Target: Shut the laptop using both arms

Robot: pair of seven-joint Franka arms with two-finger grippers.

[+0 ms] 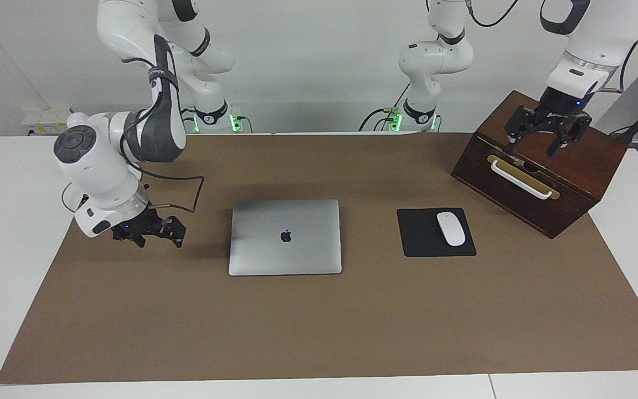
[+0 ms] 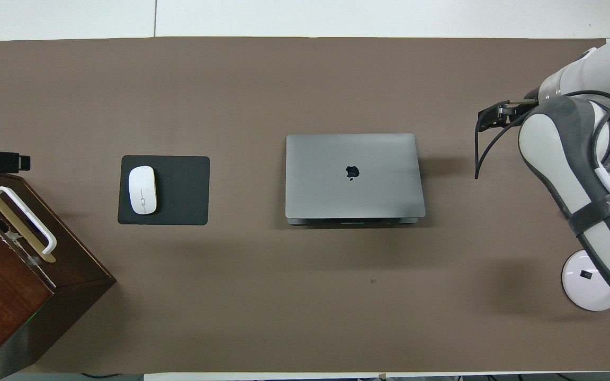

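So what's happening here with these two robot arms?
Not much handling at this moment. The laptop lies flat on the brown mat with its lid down, and nothing touches it. The right gripper sits low over the mat beside the laptop, open and empty. The left gripper hangs open over the wooden box at the left arm's end of the table. A white mouse rests on a black mouse pad between laptop and box.
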